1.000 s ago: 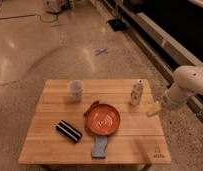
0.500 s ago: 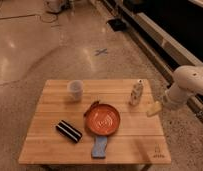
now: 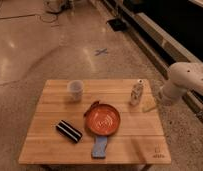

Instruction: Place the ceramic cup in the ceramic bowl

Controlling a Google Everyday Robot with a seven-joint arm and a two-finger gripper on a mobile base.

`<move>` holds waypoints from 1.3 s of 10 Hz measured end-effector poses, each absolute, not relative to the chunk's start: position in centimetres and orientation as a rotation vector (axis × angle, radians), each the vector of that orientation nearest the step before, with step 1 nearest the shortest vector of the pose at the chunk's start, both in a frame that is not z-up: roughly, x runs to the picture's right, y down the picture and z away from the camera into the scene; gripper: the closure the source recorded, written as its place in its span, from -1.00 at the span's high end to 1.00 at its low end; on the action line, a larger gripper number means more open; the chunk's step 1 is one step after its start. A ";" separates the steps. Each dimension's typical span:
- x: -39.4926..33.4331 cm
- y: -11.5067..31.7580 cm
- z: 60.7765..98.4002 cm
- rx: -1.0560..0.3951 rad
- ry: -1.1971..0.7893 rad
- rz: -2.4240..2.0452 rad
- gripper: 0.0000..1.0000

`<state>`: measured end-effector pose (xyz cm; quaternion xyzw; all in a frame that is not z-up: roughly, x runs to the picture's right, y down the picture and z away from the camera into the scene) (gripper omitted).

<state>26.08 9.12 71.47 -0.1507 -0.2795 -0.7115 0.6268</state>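
The ceramic cup (image 3: 75, 90) is a small pale cylinder standing upright on the wooden table (image 3: 50, 145), at its back left. The ceramic bowl (image 3: 102, 120) is a wide orange-red dish with pale swirls, near the table's middle, in front and to the right of the cup. My gripper (image 3: 149, 106) hangs at the end of the white arm (image 3: 187, 80), over the table's right edge, just right of a slim white bottle (image 3: 137, 92). It is far from the cup and holds nothing that I can see.
A black rectangular block (image 3: 69, 131) lies at the front left of the bowl. A flat blue item (image 3: 99, 147) lies at the bowl's front edge. Polished floor with a blue cross mark (image 3: 101, 51) lies beyond the table; a dark wall base runs along the right.
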 end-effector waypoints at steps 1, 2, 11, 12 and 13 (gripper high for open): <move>24.4 8.7 71.5 -0.338 -0.638 -1.648 0.60; 22.4 8.3 71.6 -0.331 -0.642 -1.667 0.60; 2.7 5.7 76.9 -0.341 -0.690 -1.848 0.60; 1.6 5.1 77.5 -0.348 -0.692 -1.852 0.60; 0.2 4.0 78.5 -0.361 -0.690 -1.854 0.60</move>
